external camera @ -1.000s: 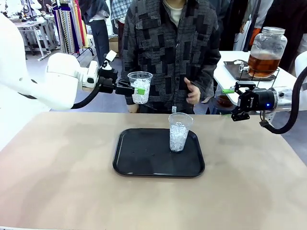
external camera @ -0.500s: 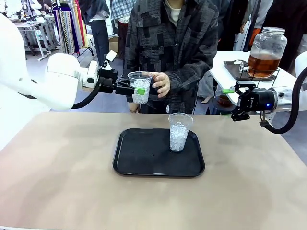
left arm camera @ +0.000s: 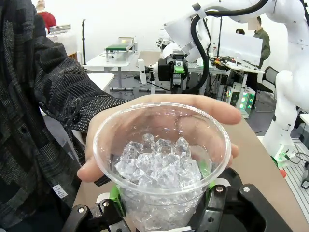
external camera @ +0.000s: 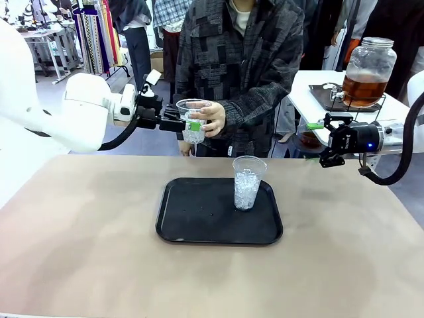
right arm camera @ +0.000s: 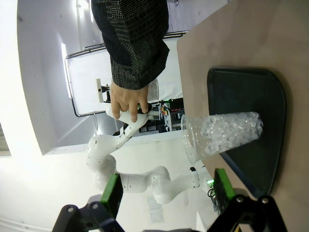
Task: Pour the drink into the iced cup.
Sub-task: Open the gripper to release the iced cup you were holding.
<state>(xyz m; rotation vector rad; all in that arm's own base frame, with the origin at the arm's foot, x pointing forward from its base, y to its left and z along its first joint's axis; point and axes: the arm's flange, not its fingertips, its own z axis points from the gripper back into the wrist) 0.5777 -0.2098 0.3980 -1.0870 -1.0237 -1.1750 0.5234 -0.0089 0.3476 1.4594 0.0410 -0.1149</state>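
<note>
Now L gripper point(external camera: 187, 126) is clamping upright iced cup point(external camera: 191, 136), person's hand point(external camera: 211, 119) wrapping it, beyond black tray point(external camera: 199, 228); R gripper point(external camera: 319, 144) is gaping empty, nearer amber drink point(external camera: 361, 89) in jar dispenser point(external camera: 375, 52) far-right of tray.

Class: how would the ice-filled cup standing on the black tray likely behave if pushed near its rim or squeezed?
The cup is tall with a narrower base, so a high push would probably tip it. Its thin clear wall looks likely to flex when squeezed. Ice fills most of it, so it is probably heavy.
</note>
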